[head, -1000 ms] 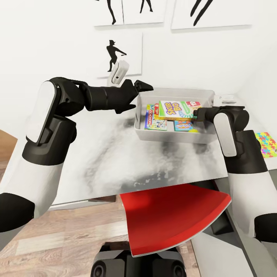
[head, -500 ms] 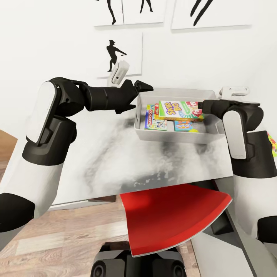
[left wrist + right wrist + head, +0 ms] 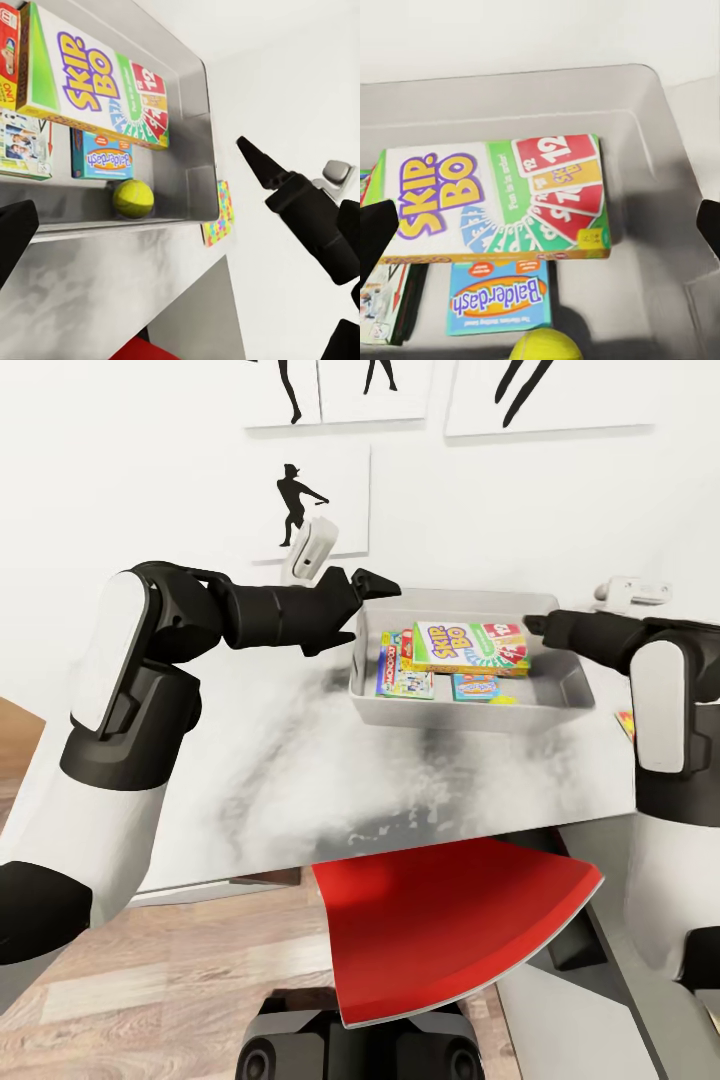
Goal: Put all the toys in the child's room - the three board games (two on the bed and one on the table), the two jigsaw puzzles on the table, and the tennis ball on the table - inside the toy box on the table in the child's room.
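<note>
4 board games (image 3: 468,645) and the tennis ball (image 3: 133,198) are seen inside the toy box (image 3: 560,695) on the worktop (image 3: 300,760). Both the left gripper (image 3: 372,589) and right gripper (image 3: 535,625) are held with jaws open and empty. A jigsaw puzzle (image 3: 219,223) beside the box is judged the next target.

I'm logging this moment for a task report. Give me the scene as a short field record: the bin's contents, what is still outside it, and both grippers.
toy box: on the table
in box: SKIP-BO game on top, tilted; MONOPOLY game; blue game; red UNO game; tennis ball
outside box: jigsaw puzzle on the table beside it
left gripper: open, empty, at the box's rim
right gripper: empty, over the box's other end
</note>
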